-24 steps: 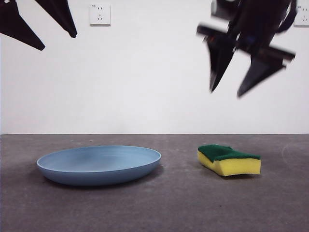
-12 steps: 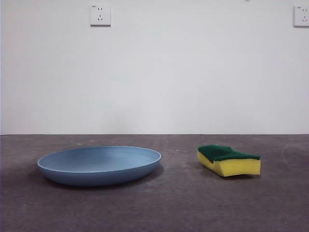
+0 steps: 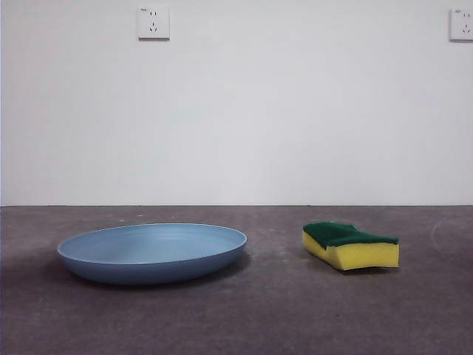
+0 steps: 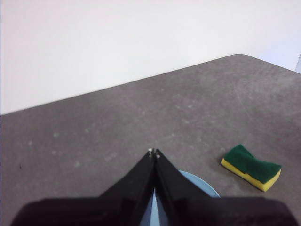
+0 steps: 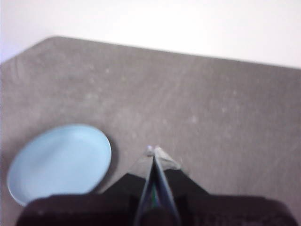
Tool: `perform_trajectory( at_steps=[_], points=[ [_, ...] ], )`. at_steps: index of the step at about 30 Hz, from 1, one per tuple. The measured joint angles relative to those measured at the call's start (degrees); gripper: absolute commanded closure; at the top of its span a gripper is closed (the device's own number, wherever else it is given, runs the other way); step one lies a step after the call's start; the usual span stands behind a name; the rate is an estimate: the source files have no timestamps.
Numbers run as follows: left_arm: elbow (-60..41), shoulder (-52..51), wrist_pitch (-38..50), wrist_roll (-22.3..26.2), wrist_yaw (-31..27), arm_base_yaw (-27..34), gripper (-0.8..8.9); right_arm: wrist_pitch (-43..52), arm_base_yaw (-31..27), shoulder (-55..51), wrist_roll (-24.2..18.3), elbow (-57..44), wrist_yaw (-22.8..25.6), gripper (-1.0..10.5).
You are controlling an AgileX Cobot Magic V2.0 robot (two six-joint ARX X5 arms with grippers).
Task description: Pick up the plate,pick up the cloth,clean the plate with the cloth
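The light blue oval plate (image 3: 152,251) lies flat on the grey table at the left of the front view. The yellow sponge with a dark green layer, the cloth (image 3: 350,245), lies to its right, apart from it. Neither gripper shows in the front view. My left gripper (image 4: 154,152) is shut and empty, high above the plate (image 4: 200,183), with the sponge (image 4: 251,166) off to one side. My right gripper (image 5: 152,150) is shut and empty, high above the table beside the plate (image 5: 59,162); the sponge is mostly hidden behind its jaws.
Two white wall sockets (image 3: 153,22) (image 3: 461,24) sit on the white wall behind the table. The grey table (image 3: 259,318) runs across the whole front view. Its rounded far corners show in the wrist views (image 4: 244,59).
Both arms have risen out of the front view; one second ago their open jaws hung at the top left and top right. The plate and the sponge have not moved.
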Motion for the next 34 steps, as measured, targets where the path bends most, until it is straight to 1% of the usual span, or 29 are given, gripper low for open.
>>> perform_trajectory(
  at_steps=[2,6,9,15,23,27,30,34],
  points=[
    [-2.7,-1.3,0.9,-1.7,0.0,0.0,8.20,-0.3,0.0,-0.3,0.0,-2.1,0.3,9.6],
    [-3.0,-1.0,0.5,-4.5,0.5,0.0,8.18,-0.6,0.0,1.7,1.0,-2.3,1.1,9.4],
    [-3.0,-0.6,-1.4,-5.4,0.5,0.0,8.17,-0.6,0.0,1.7,1.3,-2.3,1.1,9.4],
    [-3.0,0.4,-4.0,-5.8,0.5,0.0,8.18,-0.4,0.0,1.6,1.6,-2.3,1.1,9.4],
    [-3.0,0.6,-5.1,-5.9,0.4,0.0,8.17,-0.4,0.0,1.6,1.6,-2.3,1.1,9.4],
    [-3.0,-1.4,-7.5,-1.6,-2.3,0.7,8.17,-0.4,0.0,1.6,1.6,-2.3,1.1,9.4],
    [-3.6,-4.7,-6.9,1.6,-2.4,3.5,8.17,-0.4,0.0,1.6,1.6,-2.3,1.1,9.5],
    [-7.3,-9.7,-4.9,3.1,-2.2,8.2,8.17,-0.4,0.0,1.6,1.6,-2.3,1.1,9.4]
  ],
)
